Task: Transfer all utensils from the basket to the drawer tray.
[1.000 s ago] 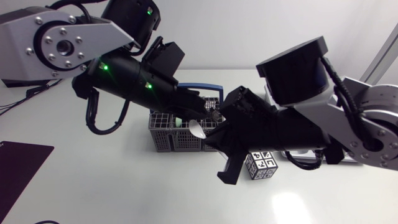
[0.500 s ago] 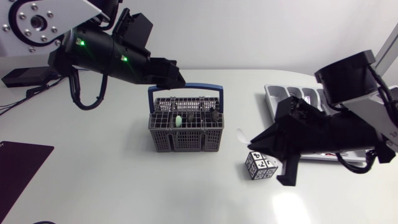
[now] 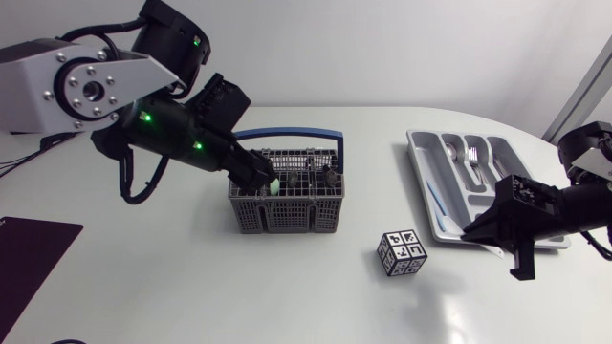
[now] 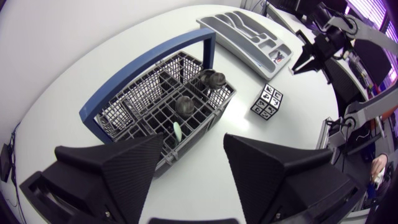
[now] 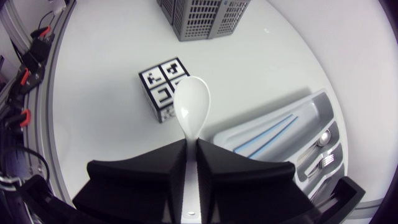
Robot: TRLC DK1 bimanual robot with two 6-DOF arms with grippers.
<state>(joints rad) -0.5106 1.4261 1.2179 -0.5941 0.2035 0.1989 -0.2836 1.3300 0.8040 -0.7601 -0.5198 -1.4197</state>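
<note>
The grey wire basket (image 3: 287,203) with a blue handle stands mid-table. Several utensil handles stick up in it: a pale green one (image 4: 177,130) and two dark round ones (image 4: 185,106). My left gripper (image 3: 260,174) hangs open just above the basket's left end, its fingers (image 4: 124,168) wide apart with nothing between them. My right gripper (image 5: 191,146) is shut on a white spoon (image 5: 191,102), bowl pointing ahead, beside the near left corner of the grey drawer tray (image 3: 421,153). The tray (image 5: 286,124) holds a fork, a spoon and a blue-striped utensil (image 5: 267,134).
A black-and-white marker cube (image 3: 402,253) sits between basket and tray, just ahead of the spoon (image 5: 161,84). A dark mat (image 3: 29,258) lies at the table's left front edge. The tray (image 4: 249,28) lies near the right edge.
My right arm carried the white spoon from the basket rightward to the tray's corner. My left gripper opened, lifted away, then came back down over the basket's left end.
</note>
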